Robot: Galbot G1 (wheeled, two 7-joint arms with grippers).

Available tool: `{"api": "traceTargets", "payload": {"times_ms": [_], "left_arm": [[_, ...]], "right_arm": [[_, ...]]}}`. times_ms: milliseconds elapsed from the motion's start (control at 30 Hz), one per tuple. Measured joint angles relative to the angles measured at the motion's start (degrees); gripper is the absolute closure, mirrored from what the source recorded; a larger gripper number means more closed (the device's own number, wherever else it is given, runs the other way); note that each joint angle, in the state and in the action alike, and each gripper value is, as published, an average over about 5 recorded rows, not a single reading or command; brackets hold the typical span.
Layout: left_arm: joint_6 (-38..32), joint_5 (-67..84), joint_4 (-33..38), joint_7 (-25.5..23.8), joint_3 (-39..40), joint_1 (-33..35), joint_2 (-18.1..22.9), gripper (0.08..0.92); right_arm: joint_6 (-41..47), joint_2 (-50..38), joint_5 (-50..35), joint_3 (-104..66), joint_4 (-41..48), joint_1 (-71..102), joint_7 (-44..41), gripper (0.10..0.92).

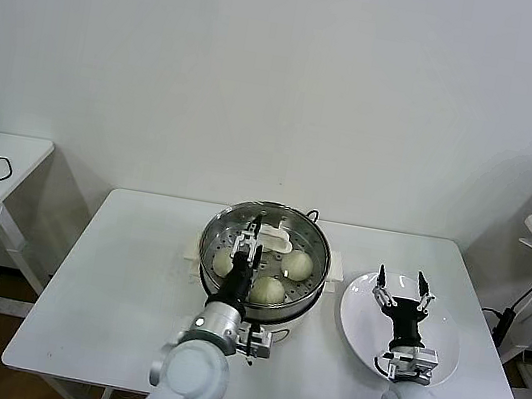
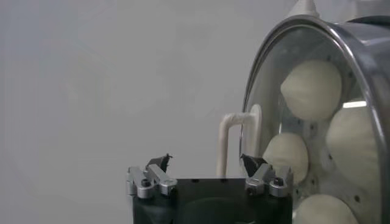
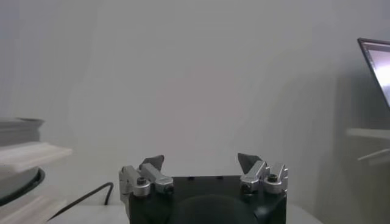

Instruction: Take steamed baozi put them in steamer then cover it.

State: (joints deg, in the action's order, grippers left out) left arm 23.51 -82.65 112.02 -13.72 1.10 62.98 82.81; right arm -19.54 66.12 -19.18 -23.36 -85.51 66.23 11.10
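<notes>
1. White wall and a white counter frame the work; the steamer stands at the counter's middle, a round steel pot on a white base.
2. Steamed baozi lie on the perforated tray inside it. The head view shows three clearly, and the left wrist view shows four pale rounds through the glass.
3. A glass lid with a white loop handle appears to sit over the pot, the handle's long axis running across the lid's centre; whether the lid is seated flush all round is hard to tell.
4. The left gripper hangs right above the lid, its fingers spread apart and holding nothing. In its wrist view the handle stands between the two fingertips, closer to one of them.
5. This is the relation that matters: the handle lies directly ahead of the left fingers, so a straight pull-away should clear it without dragging the lid.
6. The right gripper hovers over the white plate on the robot's right, well apart from the pot, fingers wide and empty. The plate looks bare.
7. Judging by the scene, the loading is finished and the covering is at or near completion.
</notes>
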Motion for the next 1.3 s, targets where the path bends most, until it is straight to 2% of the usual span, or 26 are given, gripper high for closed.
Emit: {"api": "traceTargets", "payload": {"times_ms": [133, 333, 500, 700, 967, 1300], "left_arm": [[0.15, 8.0, 2.41, 2.14, -1.98, -0.14, -0.97, 0.177], [-1.45, 28.04, 3.38, 8.13, -7.14, -0.7, -2.91, 0.177], [-4.8, 46.09, 1.98, 12.26, -12.87, -0.04, -4.64, 0.177], [-10.84, 62.45, -0.45, 14.66, -18.47, 2.16, -5.58, 0.177], [-20.53, 73.42, -2.56, 15.38, -22.1, 7.19, -6.07, 0.177], [-30.66, 78.62, -4.77, 15.48, -24.49, 13.95, -5.66, 0.177]], "right_arm": [[0.1, -0.38, -0.25, 0.14, -0.43, 0.52, -0.53, 0.203], [1.53, -1.38, -1.91, 0.92, -2.2, 1.91, -0.67, 0.203], [3.89, -1.88, -3.12, 1.18, -4.09, 3.29, -0.34, 0.203], [5.59, -2.25, -4.65, 0.79, -5.45, 4.77, -0.78, 0.203], [5.98, -2.9, -5.46, -0.09, -6.59, 6.59, -1.36, 0.203], [5.58, -2.61, -5.87, -1.05, -6.66, 8.84, -1.63, 0.203]]}}
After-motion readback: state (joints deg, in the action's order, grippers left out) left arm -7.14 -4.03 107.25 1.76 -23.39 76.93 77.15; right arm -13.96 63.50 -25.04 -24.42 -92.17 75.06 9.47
